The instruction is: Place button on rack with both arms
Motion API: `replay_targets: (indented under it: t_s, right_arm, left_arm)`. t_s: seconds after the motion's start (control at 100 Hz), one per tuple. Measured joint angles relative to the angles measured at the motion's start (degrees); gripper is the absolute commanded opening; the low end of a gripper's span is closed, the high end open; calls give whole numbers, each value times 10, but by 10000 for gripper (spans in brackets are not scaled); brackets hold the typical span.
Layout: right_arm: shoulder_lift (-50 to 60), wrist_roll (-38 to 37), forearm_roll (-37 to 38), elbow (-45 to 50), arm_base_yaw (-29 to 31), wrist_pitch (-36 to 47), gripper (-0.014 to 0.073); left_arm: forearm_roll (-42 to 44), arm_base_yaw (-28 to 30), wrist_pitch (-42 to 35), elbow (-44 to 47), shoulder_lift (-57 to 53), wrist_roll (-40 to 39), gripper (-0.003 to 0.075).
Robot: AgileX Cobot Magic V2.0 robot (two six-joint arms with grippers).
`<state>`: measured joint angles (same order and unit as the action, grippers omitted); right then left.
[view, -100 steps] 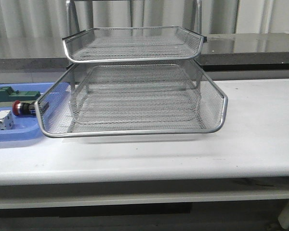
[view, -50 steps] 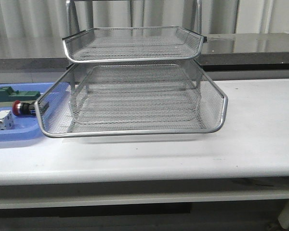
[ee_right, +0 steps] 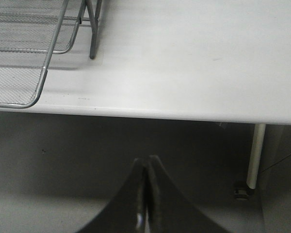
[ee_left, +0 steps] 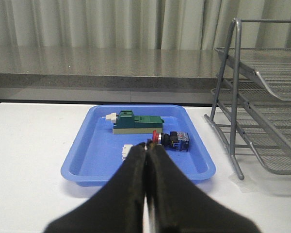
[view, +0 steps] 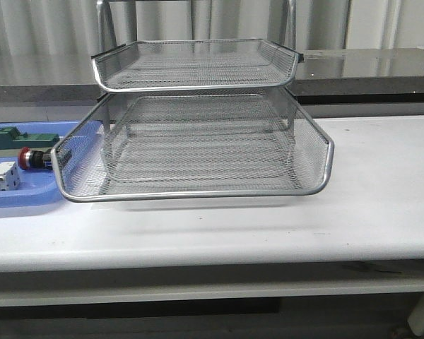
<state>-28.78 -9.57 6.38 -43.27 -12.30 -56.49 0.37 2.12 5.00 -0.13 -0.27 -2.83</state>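
The button (ee_left: 171, 140), red cap with a black-and-blue body, lies on its side in the blue tray (ee_left: 77, 165); in the front view the button (view: 32, 158) shows at the far left beside the rack. The silver wire-mesh rack (view: 198, 141) stands mid-table, and its legs and tiers (ee_left: 262, 116) show in the left wrist view. My left gripper (ee_left: 146, 146) is shut with nothing in it, short of the button and in front of the tray. My right gripper (ee_right: 146, 160) is shut and empty, higher than the table's front edge. Neither arm shows in the front view.
A green block part (ee_left: 136, 123) and a white block part (ee_left: 127, 151) also lie in the blue tray (view: 21, 194). The white table (ee_right: 194, 58) runs out to the right of the rack's corner (ee_right: 24, 73). A table leg (ee_right: 254, 155) stands below the edge.
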Motion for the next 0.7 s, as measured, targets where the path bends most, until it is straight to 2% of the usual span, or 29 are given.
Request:
replay_targets:
  t_s: [0.23, 0.43, 0.7]
  right_arm:
    - [0, 0, 0, 0, 0, 0, -68]
    - [0, 0, 0, 0, 0, 0, -68]
    - [0, 0, 0, 0, 0, 0, -68]
  left_arm:
    - [-10, 0, -50, 0, 0, 0, -21]
    - [-39, 0, -42, -29, 15, 0, -21]
    - [-52, 6, 30, -176, 192, 0, -21]
